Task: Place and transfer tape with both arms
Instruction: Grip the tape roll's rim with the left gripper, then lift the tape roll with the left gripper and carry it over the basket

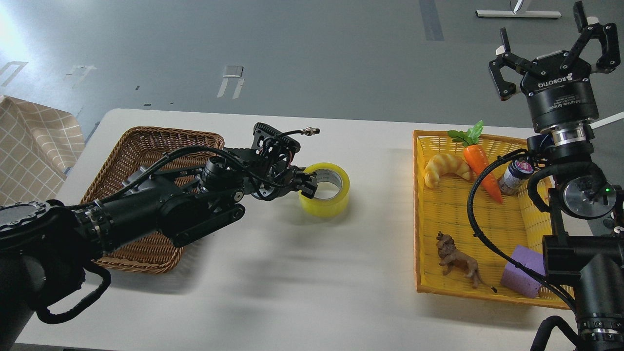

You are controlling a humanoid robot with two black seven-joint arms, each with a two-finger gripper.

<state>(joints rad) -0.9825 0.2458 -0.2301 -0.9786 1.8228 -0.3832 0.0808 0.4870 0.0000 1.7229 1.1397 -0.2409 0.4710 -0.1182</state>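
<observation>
A wide roll of translucent yellow packing tape [325,190] with a pale cardboard core stands on the white tabletop [302,292], near the middle of the surface and somewhat toward its far edge, its open core facing up. The black left gripper [308,185] reaches in from the left and meets the roll at its left wall; one finger seems to go into the core and another sits outside the wall, so the fingers look clamped on the tape, though the dark parts run together there and the grip is hard to read for certain.

A brown woven wicker basket [146,139] sits at the left edge of the table, partly covered by the left arm. A yellow plastic mesh tray [453,214] lies along the right edge, holding a toy croissant [446,168], an orange toy carrot [480,165] with green leaves, a small dark jar [514,176], a brown toy lion [456,258] and a purple foam cube [524,270] in its near right corner.

The black right gripper [551,53], marked ROBOTIQ, is raised above the far right corner of the table, its fingers spread wide apart and holding nothing.
</observation>
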